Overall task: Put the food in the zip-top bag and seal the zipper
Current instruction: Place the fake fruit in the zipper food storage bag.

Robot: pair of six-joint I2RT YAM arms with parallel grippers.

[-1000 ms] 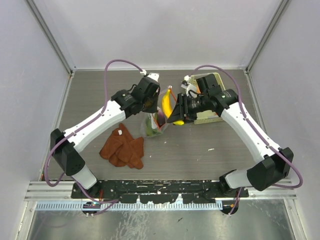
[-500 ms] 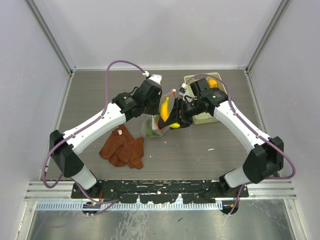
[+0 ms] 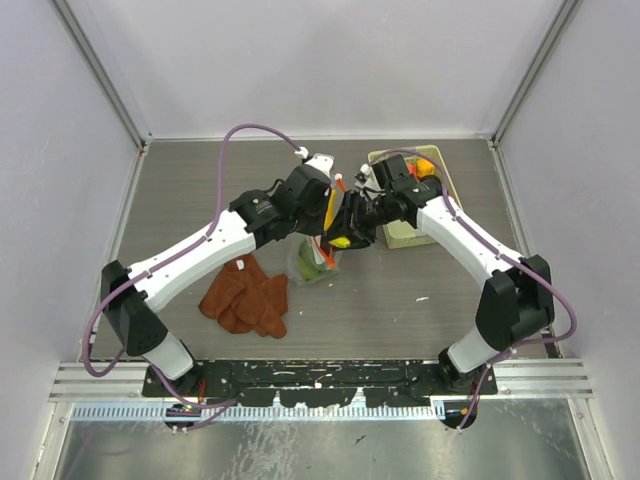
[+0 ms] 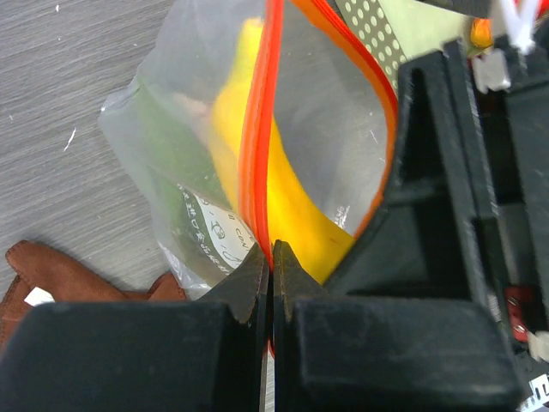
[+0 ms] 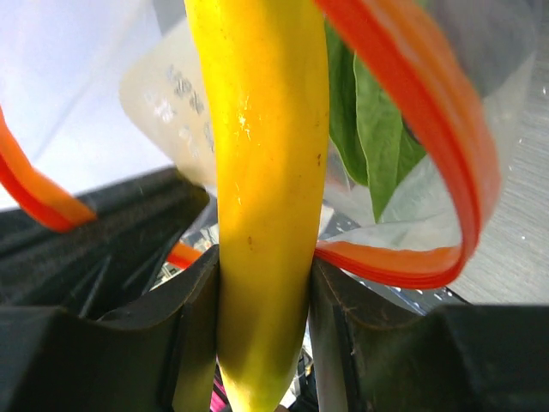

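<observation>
We see the zip-top bag (image 4: 154, 120) at mid counter (image 3: 200, 180), betw. the two arms. It is just left of the pale green basket (image 3: 412, 235) and just up and to the right of the rust-brown cloth (image 3: 245, 295). It's clear, wrinkly plastic, mouth up and gaping. The zipper (image 4: 256, 146) is a thin orange-red ribbed strip, its two sides spread apart in a loop. Inside we make out long green leaves (image 5: 377, 129).

The yellow banana (image 5: 266, 154) is smooth and glossy w/ a few tiny brown specks. It points steeply down thru the mouth, part in the bag, part above the rim.

The left fingers (image 4: 268, 268) are fully shut, pinching one side of the zipper strip at the rim. The right fingers (image 3: 345, 228) are part open and clamped on the banana, one on each side.

Writing: grey print on the bag film shows in both wrist views, incl. a few small round symbols. It's seen thru the plastic, blurred and partly reversed, so we can't read any word or brand.

An orange-yellow piece (image 3: 427, 167) sits at the basket's far end.
</observation>
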